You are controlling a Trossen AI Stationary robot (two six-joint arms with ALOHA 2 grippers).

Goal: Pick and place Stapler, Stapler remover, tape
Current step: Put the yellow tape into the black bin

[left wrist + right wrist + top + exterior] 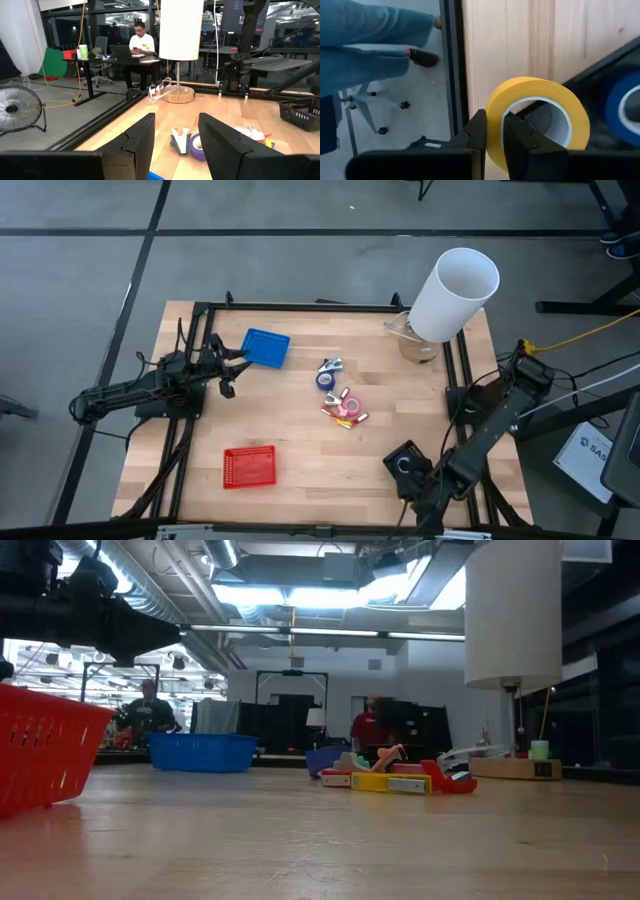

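One right claw [491, 134] pinches yellow tape [535, 117] | hidden in high view

Pale smooth wooden table [300, 430], red perforated plastic basket [249, 467], matt yellow tape [535, 120]

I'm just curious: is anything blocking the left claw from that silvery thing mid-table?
Nothing visible does. Bare wood lies between the open left gripper and the stapler remover; the blue basket sits off to one side.

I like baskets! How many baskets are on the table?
3: blue basket by the left pincer, red basket front left, black basket by the right pincer.
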